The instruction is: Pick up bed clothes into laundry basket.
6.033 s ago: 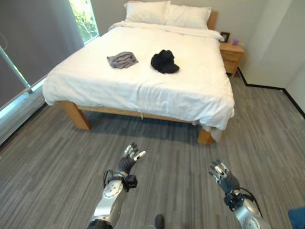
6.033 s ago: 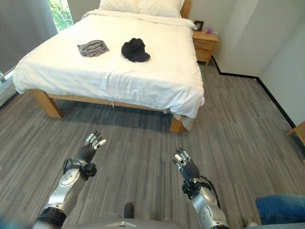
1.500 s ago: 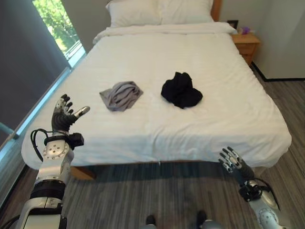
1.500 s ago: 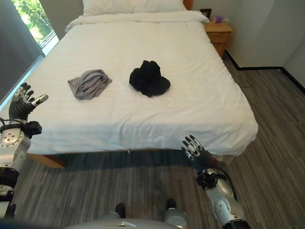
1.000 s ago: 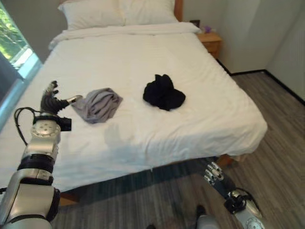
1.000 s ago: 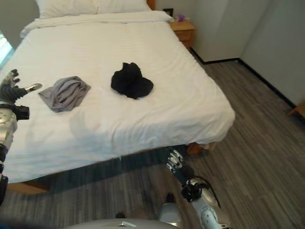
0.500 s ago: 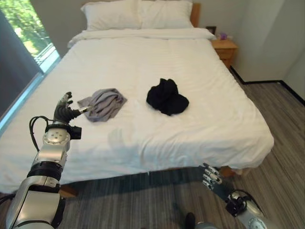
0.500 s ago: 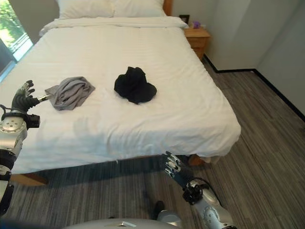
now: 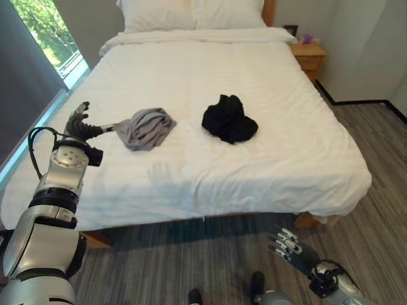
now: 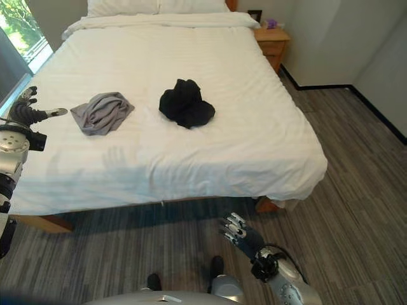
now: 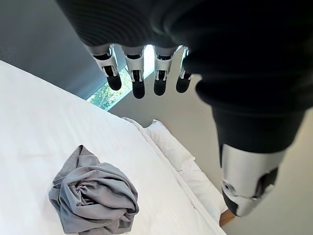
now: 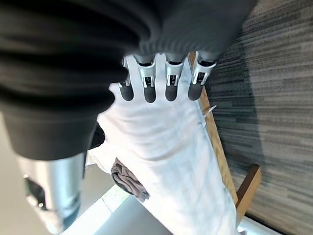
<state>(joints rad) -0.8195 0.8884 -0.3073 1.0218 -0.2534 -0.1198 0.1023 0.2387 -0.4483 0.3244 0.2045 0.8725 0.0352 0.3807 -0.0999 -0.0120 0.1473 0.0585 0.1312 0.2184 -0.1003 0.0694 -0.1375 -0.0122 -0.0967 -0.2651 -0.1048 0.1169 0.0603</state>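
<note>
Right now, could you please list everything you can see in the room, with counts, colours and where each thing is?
grey garment: one, grey, crumpled on the bed's left part, just past the left hand
black garment: one, black, bunched near the bed's middle, to the right of the grey one
bed: one, white cover on a wooden frame, ahead of the robot
pillows: two, white, side by side at the bed's head
nightstand: one, wooden, right of the bed's head, small things on top
window: one, green outside, on the left
floor: grey, striped
left hand: open, raised beside the grey garment
right hand: open, low over the floor
</note>
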